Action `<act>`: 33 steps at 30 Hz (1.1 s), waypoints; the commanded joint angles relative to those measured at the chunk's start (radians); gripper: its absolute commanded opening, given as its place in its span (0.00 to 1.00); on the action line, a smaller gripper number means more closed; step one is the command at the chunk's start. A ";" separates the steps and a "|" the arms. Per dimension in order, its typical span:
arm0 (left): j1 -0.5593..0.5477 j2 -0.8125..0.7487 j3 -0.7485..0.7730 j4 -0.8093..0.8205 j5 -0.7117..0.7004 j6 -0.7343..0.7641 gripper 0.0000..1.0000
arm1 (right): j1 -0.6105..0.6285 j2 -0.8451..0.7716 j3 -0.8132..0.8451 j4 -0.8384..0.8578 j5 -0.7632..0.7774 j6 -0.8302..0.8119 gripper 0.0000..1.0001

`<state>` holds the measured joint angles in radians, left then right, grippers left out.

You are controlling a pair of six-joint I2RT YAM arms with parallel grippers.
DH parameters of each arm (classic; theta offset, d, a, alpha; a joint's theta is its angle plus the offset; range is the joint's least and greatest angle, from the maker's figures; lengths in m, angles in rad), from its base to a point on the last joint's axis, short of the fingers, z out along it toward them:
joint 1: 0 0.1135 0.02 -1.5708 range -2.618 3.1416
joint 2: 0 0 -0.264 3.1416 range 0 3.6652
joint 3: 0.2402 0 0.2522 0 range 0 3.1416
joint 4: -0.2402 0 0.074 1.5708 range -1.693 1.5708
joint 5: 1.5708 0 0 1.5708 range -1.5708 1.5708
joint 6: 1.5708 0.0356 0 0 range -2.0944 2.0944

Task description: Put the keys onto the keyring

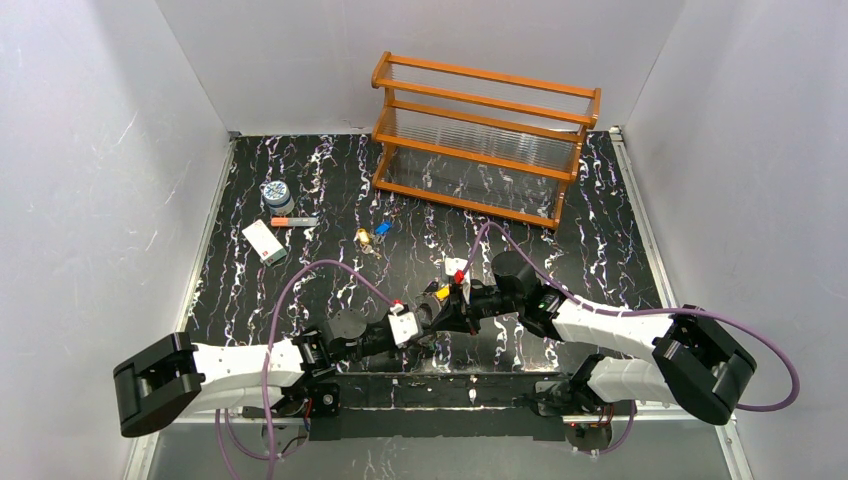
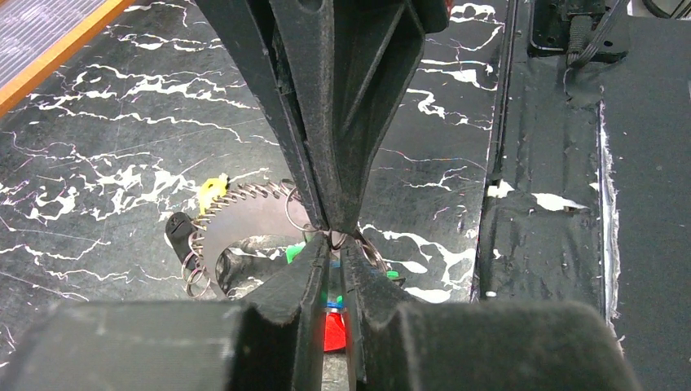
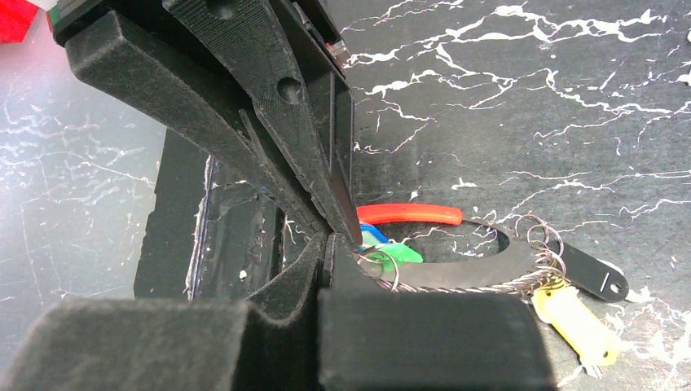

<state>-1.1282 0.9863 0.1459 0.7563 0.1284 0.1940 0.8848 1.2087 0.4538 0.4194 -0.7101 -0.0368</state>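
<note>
- Meeting tip to tip near the middle of the black marbled table (image 1: 300,290), the left gripper (image 2: 332,256) and the right gripper (image 3: 329,247) come together at the keyring (image 2: 244,195).
- The right gripper's jaws are pressed together. Their tips rest on the thin wire at the ring's 3 o'clock side in the left wrist view.
- The left gripper's jaws stand at a narrow slit, with green, blue and red bits showing in the gap. Whether they grip anything I cannot tell.
- At the ring are a green key (image 3: 401,254), a yellow key (image 3: 574,322), a black tag (image 3: 591,275) and the curved red piece (image 3: 407,213).
- A loose blue key (image 1: 382,228) and a loose yellow key (image 1: 362,236) lie at 11 o'clock from the grippers, well apart from them.
- A wooden rack (image 1: 485,140) stands at 12 o'clock.
</note>
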 commanded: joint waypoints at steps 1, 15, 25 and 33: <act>-0.004 -0.013 0.027 0.062 0.004 -0.018 0.08 | 0.005 -0.026 0.031 0.060 -0.041 0.006 0.01; -0.004 -0.022 0.013 0.074 -0.022 -0.025 0.09 | 0.005 -0.020 0.039 0.053 -0.055 0.000 0.01; -0.004 -0.026 0.004 0.074 -0.063 -0.032 0.00 | 0.005 -0.071 0.013 0.107 -0.007 0.003 0.22; -0.004 -0.076 -0.022 0.074 -0.092 -0.042 0.00 | 0.003 -0.320 -0.156 0.296 0.237 -0.012 0.98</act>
<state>-1.1290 0.9478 0.1375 0.7864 0.0620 0.1581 0.8860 0.9890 0.3614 0.5686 -0.6113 -0.0257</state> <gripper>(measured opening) 0.010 0.931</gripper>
